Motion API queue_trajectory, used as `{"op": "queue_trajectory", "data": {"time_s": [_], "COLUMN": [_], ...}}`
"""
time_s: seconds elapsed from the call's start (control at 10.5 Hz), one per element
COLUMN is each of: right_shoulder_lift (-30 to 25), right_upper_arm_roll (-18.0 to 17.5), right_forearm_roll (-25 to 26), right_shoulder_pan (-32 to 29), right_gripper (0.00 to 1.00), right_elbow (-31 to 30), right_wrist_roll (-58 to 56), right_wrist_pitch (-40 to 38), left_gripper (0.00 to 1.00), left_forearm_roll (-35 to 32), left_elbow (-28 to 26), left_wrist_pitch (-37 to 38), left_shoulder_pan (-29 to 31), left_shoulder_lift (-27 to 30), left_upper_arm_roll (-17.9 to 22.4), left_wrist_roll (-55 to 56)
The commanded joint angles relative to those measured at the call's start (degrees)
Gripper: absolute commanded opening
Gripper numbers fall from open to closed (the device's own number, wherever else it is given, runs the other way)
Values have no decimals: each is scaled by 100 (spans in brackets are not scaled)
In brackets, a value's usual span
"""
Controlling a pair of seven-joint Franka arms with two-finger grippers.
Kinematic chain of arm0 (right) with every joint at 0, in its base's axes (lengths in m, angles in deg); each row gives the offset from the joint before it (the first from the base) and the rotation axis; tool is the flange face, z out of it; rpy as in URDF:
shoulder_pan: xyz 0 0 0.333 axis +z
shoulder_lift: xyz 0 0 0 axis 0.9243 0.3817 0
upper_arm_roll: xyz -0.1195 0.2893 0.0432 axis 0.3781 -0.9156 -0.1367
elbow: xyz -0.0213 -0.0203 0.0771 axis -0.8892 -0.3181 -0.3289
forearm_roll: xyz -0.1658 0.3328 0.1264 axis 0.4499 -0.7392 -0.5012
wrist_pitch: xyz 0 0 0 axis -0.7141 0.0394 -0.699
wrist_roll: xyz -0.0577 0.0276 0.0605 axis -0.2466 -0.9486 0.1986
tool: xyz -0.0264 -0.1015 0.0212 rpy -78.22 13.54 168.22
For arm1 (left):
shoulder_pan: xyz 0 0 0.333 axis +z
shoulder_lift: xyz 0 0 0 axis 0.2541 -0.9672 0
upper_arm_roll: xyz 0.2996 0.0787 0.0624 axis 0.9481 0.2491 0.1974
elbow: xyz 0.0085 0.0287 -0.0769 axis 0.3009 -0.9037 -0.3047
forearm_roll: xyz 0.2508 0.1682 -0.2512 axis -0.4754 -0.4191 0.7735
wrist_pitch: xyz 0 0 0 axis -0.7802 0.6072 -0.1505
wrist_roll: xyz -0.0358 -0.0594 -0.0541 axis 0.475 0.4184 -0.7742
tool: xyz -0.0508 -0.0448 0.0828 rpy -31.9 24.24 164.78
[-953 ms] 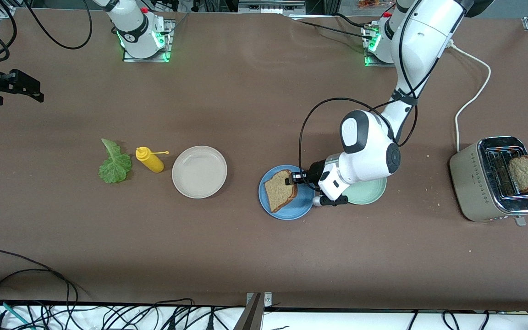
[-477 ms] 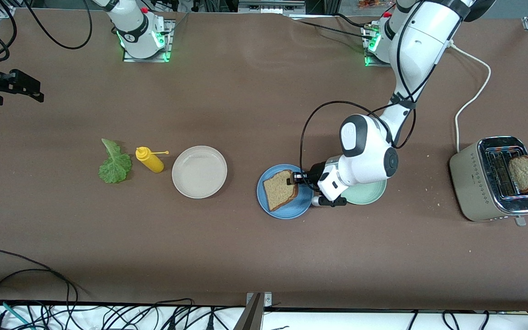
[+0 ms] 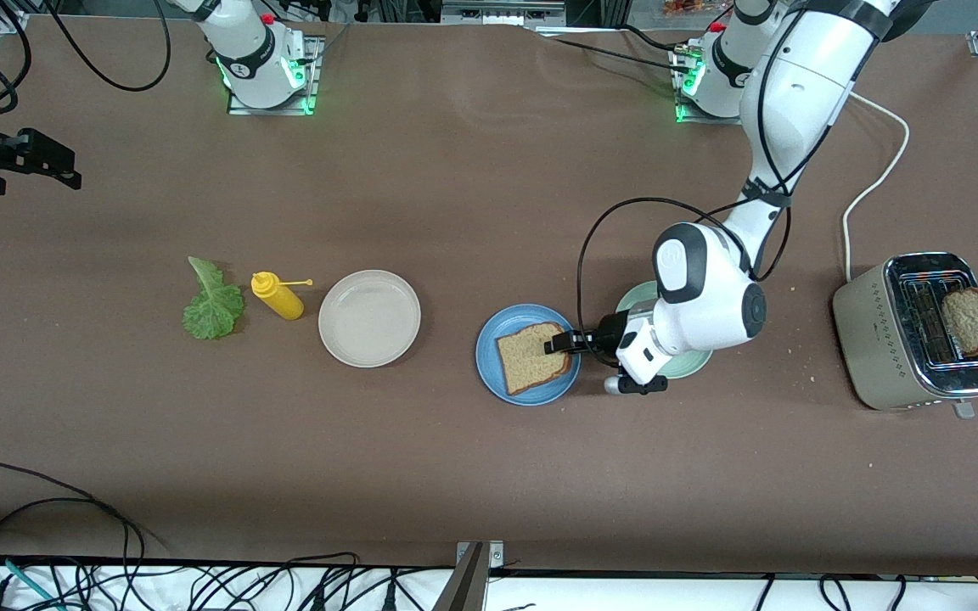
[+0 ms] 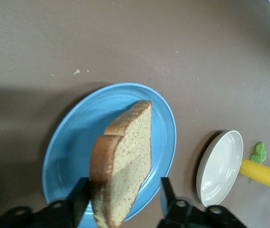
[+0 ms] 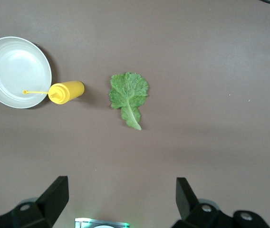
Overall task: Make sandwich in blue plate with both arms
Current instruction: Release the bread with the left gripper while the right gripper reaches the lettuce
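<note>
A brown bread slice (image 3: 531, 356) lies on the blue plate (image 3: 489, 373). My left gripper (image 3: 559, 344) is low over the plate's edge toward the left arm's end. In the left wrist view it (image 4: 124, 190) is open, with the slice's (image 4: 125, 161) crust edge between the fingers: one finger touches the crust, the other stands apart over the blue plate (image 4: 73, 142). The green lettuce leaf (image 3: 214, 304) lies on the table toward the right arm's end. A second bread slice (image 3: 971, 321) sticks out of the toaster (image 3: 896, 339). My right gripper (image 5: 120, 190) is open and empty, high above the lettuce (image 5: 129, 93).
A yellow mustard bottle (image 3: 277, 296) lies between the lettuce and a beige plate (image 3: 369, 318). A pale green plate (image 3: 637, 297) sits beside the blue plate, mostly under the left arm. The toaster's white cord (image 3: 879, 170) runs toward the left arm's base.
The left gripper has shifted toward the left arm's end of the table. The bread slice moved with it and now lies flatter on the blue plate. The right arm has not moved.
</note>
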Motion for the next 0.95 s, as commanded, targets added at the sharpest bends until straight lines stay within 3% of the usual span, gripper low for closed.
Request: {"op": "queue_trajectory", "data": {"time_s": [0.0,0.29,0.48,0.67,0.86], "right_shoulder_lift": [24,24,24,85,190], "right_upper_arm_roll": [-34,-34,-34,-52,-78], "right_forearm_roll": [74,74,83,74,57], "right_shoulder_pan": [-28,-28,-28,-2,42], "right_gripper": [100,100,100,100,100], "right_elbow": [105,105,105,105,114], "right_wrist_roll": [37,37,37,54,124], "right_wrist_pitch": [-88,-88,-87,-79,-44], "left_gripper": [100,100,100,100,100], "left_forearm_roll": [149,141,115,-1196,-2831], "left_elbow": [-46,-352,-870,-995,-995], "left_wrist_pitch": [148,192,541,1270,1430], "left_shoulder_pan": [182,551,543,604,928], "left_shoulder_lift": [66,354,854,1443,2084], "left_upper_arm_roll": [-14,125,563,1021,1032], "left_wrist_roll": [-174,-183,-183,-192,-175]}}
